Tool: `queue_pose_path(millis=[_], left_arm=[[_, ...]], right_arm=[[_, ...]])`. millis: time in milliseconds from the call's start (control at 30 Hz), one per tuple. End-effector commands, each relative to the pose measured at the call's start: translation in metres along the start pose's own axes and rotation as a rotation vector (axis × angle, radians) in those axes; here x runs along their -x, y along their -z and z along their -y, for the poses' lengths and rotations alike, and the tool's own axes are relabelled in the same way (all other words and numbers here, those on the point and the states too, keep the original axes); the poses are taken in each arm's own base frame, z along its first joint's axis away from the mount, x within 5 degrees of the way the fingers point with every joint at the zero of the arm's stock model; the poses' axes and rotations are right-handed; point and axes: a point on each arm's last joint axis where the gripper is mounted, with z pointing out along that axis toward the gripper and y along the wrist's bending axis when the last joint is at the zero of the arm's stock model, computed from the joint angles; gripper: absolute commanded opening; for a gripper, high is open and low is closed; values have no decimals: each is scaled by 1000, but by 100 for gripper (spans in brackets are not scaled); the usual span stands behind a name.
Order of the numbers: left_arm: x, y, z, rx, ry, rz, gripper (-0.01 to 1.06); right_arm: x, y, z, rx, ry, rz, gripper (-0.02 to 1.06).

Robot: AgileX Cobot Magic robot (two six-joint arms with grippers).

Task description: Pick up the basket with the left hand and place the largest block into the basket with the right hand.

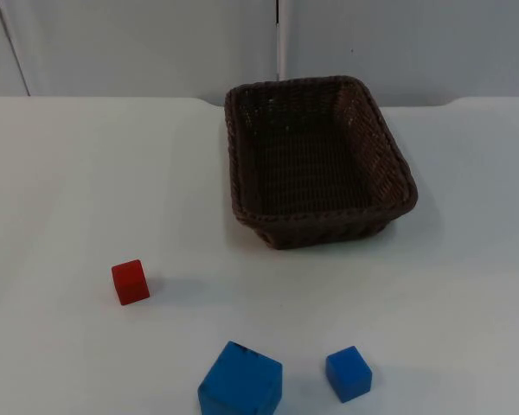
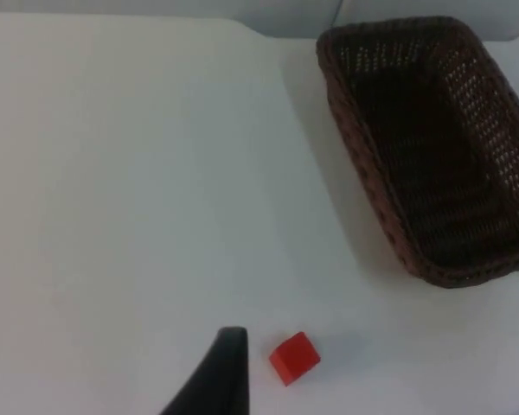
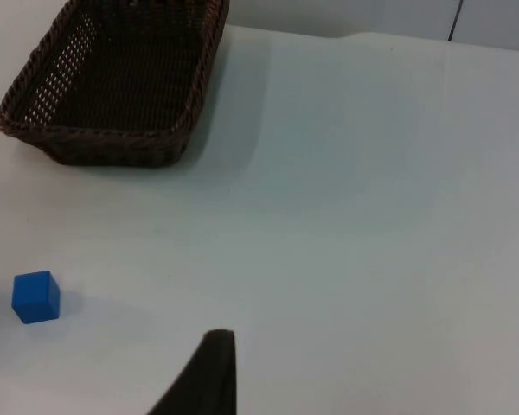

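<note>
Basket: dark brown woven rectangular basket (image 1: 320, 164) stood on the white table top (image 1: 69, 173), not lifted yet; seen from the left wrist it lay ahead of the fingertip and to one side, well apart from it.
Largest block: big blue cube (image 1: 240, 380) lay at the near edge of the table in the top view, well apart from the basket, so the right arm had a free way down to it.
Other blocks: small blue cube (image 3: 35, 296) lay just beside the big one and, seen from the right wrist, well to the left of the fingertip; small red cube (image 2: 294, 357) lay near the left fingertip.
Left gripper: one black fingertip (image 2: 221, 372) was visible above the table, touching nothing; I cannot tell if the fingers were open or closed.
Right gripper: one black fingertip (image 3: 208, 372) was visible over bare table, holding nothing visible; its opening also could not be told.
Stage: my judgement is that the task had not begun, both arms waited back from the objects.
Next need: left gripper must reach the basket rim first, I think.
</note>
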Motion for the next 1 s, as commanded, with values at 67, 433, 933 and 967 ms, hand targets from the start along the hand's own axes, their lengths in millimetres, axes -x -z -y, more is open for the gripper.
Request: queue_pose_path(millis=[67, 433, 933, 967], left_arm=[[9, -10, -2, -17, 5, 33, 105], [30, -35, -10, -34, 2, 6, 105], [63, -133, 11, -132, -89, -164, 105], [64, -144, 14, -139, -98, -181, 105]], right_arm=[[0, 0, 0, -2, 4, 3, 105], [0, 0, 0, -2, 4, 3, 105], [0, 0, 0, -2, 4, 3, 105], [0, 0, 0, -2, 4, 3, 105]])
